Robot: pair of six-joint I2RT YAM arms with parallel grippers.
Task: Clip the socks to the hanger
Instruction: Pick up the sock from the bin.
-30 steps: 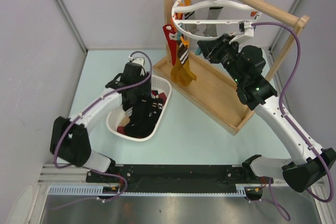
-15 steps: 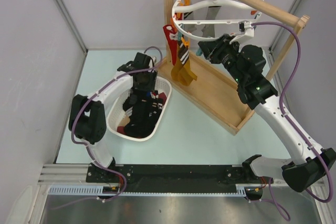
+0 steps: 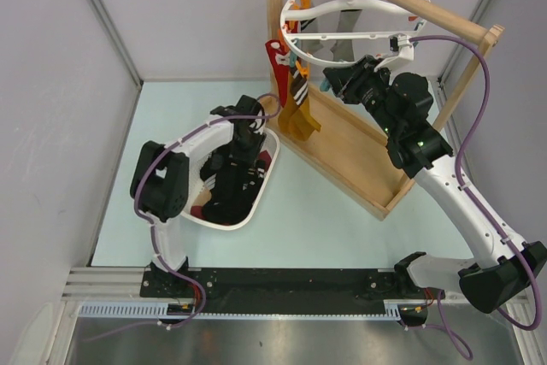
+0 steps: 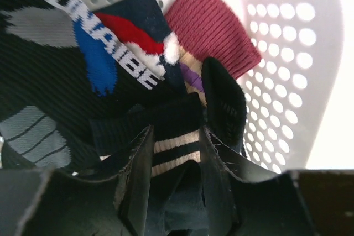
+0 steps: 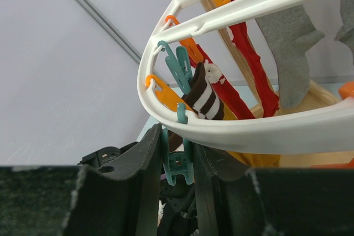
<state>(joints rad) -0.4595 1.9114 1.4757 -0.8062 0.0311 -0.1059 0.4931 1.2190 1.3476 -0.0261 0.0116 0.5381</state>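
The white perforated basket (image 4: 287, 53) holds a heap of dark socks (image 3: 229, 194), with a maroon sock (image 4: 213, 26) lying against its holed wall and a black lettered sock (image 4: 50, 75) near it. The left gripper (image 4: 176, 139) is down inside the basket, its jaws closing on a navy striped sock (image 4: 176, 156) (white bands across the cuff) on top of the heap. Above the wooden tray (image 3: 355, 160), the hanger (image 5: 260, 128) hangs from the rail (image 3: 444, 12). A red sock (image 5: 251, 67), a grey sock (image 5: 287, 34) and a brown striped sock (image 5: 203, 99) are already clipped to it. The right gripper (image 5: 177, 158) squeezes a teal clip (image 5: 178, 171) just under the ring.
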